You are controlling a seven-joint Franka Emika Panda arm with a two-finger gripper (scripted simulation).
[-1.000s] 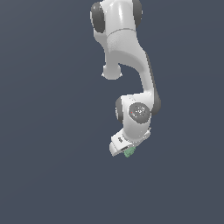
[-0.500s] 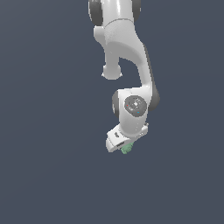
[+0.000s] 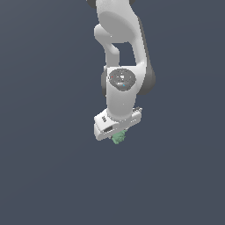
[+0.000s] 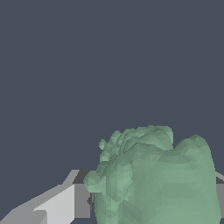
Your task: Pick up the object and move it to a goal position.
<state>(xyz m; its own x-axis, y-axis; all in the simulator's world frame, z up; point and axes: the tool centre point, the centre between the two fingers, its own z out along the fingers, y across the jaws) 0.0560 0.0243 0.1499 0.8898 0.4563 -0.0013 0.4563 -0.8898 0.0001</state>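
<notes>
Exterior view: I have the object (image 3: 117, 138) pinched in the gripper (image 3: 115, 134).
Pickup done; carrying to the unseen goal remains.

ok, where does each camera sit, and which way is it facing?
Exterior view: off the arm, looking at the white arm against a plain dark backdrop; pincer low, green lump under it.
Wrist view: on the wrist, facing past a grey finger at the lump, close up.
Shared: lump and pincer.
</notes>
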